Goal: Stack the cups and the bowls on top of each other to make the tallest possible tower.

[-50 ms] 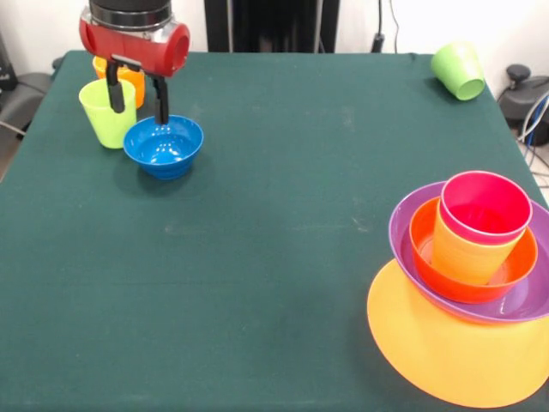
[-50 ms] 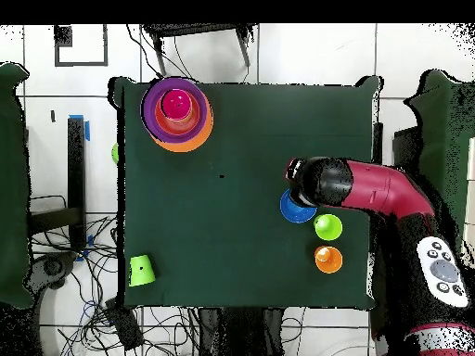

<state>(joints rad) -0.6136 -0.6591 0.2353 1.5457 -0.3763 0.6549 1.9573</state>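
Gripper (image 1: 137, 96) fingers are spread apart over the blue bowl (image 1: 163, 147), holding nothing. Nearest, at four o'clock, sits the tower (image 1: 470, 283). Farther, at ten o'clock, the lime cup (image 1: 106, 113); at one o'clock, a tipped green cup (image 1: 458, 70).

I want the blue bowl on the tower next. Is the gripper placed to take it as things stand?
Probably yes. The gripper hangs open at the blue bowl, one finger over its rim, the other outside by the lime cup. That cup stands close and could get nudged.
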